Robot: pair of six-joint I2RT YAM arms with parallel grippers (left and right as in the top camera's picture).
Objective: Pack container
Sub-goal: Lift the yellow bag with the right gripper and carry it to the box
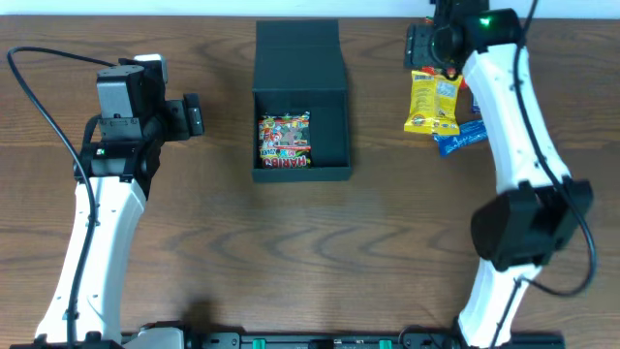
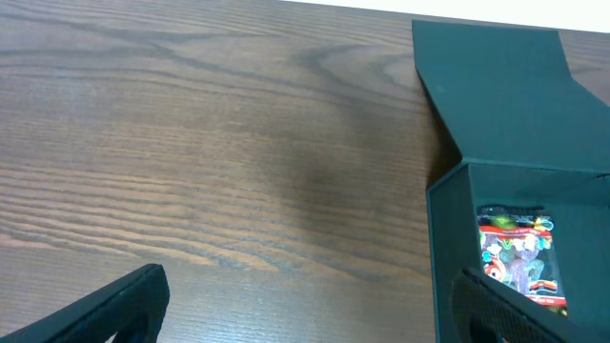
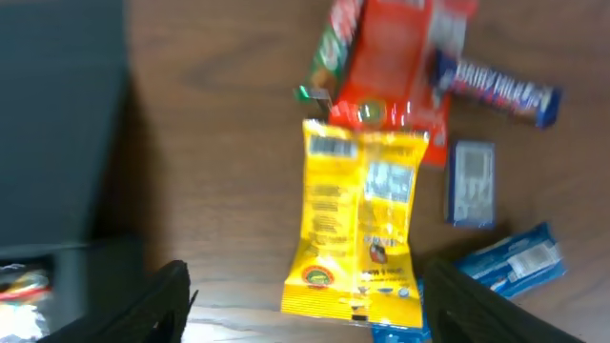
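Container (image 1: pixel 300 145): dark square box at the middle of the desk (image 1: pixel 213 252); flap lid folded back flat toward the far edge, so the cavity is open from above for loading; much room left inside, so packing looks barely begun
Right arm: reaches to the far right of the desk, over the loose snacks; right end effector (image 3: pixel 300 305) spread wide and holding nothing, fingers either side of the yellow packet's lower end; judged to be lining up a pick
Left arm: parked left of the container, clear of the loading path; left end effector (image 1: pixel 194 114) points at the box wall, released and holding nothing
Yellow packet (image 3: pixel 362 229): flat on the desk, lengthwise toward the camera; likely next item
Red packet (image 3: pixel 396 67): just beyond the yellow one, partly under it
Gummy packet (image 1: pixel 285 141): already flat in the container, left half
Blue bars (image 3: pixel 496 90): scattered right of the yellow packet; small, blurred
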